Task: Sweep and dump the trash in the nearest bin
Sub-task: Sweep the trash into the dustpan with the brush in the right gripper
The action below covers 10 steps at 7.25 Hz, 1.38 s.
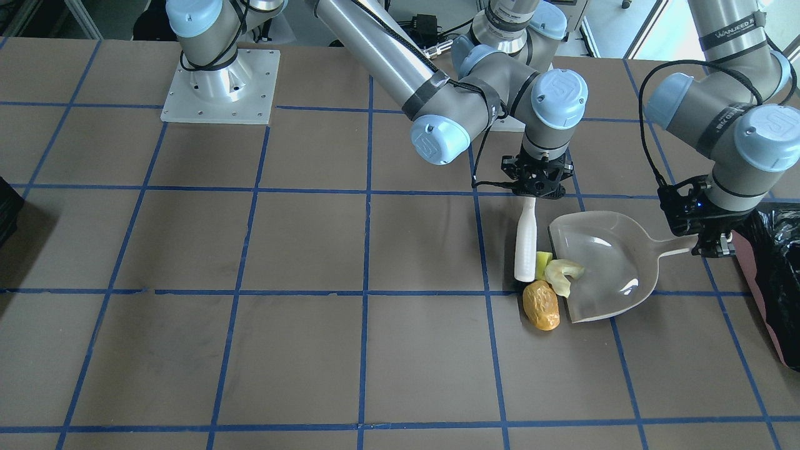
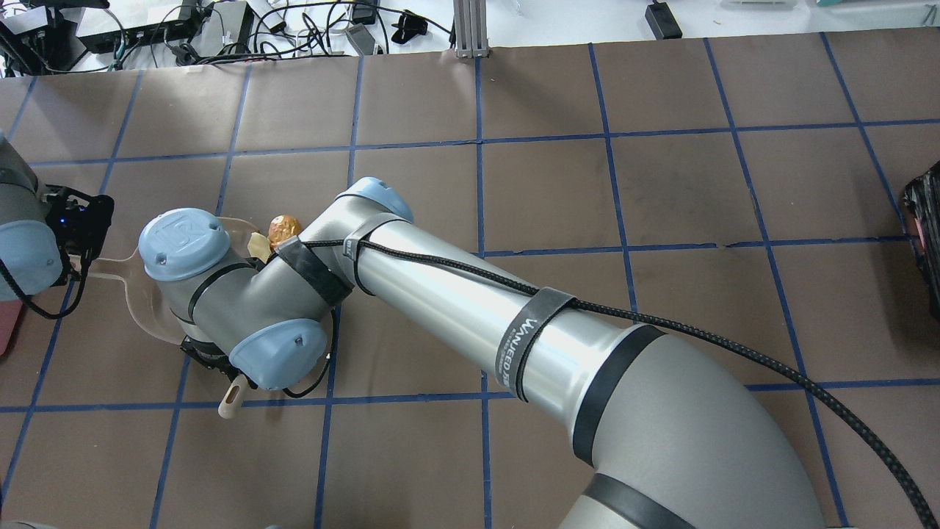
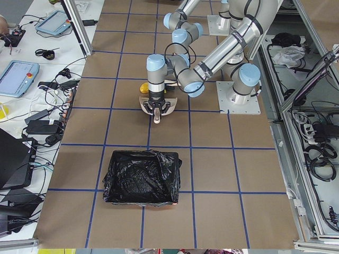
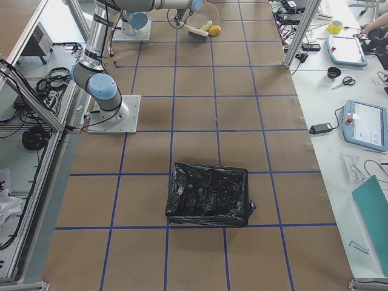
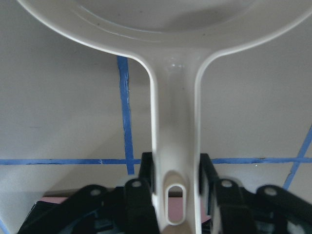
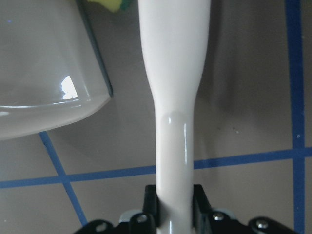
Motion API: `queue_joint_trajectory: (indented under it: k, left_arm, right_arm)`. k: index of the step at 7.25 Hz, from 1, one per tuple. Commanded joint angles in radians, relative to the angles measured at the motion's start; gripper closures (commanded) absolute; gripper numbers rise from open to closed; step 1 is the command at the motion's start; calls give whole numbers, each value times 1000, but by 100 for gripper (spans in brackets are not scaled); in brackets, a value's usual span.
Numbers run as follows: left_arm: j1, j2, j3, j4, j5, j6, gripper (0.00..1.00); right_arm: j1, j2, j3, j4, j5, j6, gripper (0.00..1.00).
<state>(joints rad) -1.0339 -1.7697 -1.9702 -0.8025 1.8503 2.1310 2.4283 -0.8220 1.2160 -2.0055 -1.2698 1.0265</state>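
**Trash at the dustpan lip, both tools gripped**

Front-facing view. The left fingers (image 1: 719, 245) are clenched on the end of the handle of the pale dustpan (image 1: 619, 250). In the left wrist view that handle runs straight between the two black pads (image 5: 146, 170), touching both. The pan tilts down to the brown, blue-gridded surface (image 1: 250, 250), its open lip turned away from these fingers.

The right fingers (image 1: 539, 182) grasp the top of the white brush (image 1: 525, 244). The right wrist view shows the handle pinched between them (image 6: 150, 200). The brush reaches down from the fingers to the surface, alongside the pan's lip.

The trash sits at the lip, well apart from both sets of fingers:
- The yellow-and-green sponge chunk (image 1: 542, 265) is wedged between the lower end of the brush and the lip. From the right wrist it shows only as a scrap at the top edge, beside the handle's far end.
- The pale cream curved piece (image 1: 565, 275) lies across the lip, partly on the pan.
- The golden-brown lump (image 1: 541, 305) rests on the surface just outside the lip's near corner, beyond the brush's lower end.

The dusty-pink bin (image 1: 764, 294), lined with a crinkled black bag, stands at the view's right edge. It is just beside the left fingers, on the handle end of the pan.
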Motion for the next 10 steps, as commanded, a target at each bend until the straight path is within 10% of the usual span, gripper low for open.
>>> queue_joint_trajectory:
  k: [1, 5, 10]
  left_arm:
    - [0, 1, 1, 0, 1, -2, 100]
    - [5, -10, 4, 0, -5, 0, 100]
    - [8, -36, 5, 12, -16, -3, 100]
  right_arm:
    - [-6, 32, -39, -1, 35, -279, 100]
    - [-51, 14, -29, 123, 21, -630, 100]
    - [-77, -123, 3, 171, 13, 6, 100]
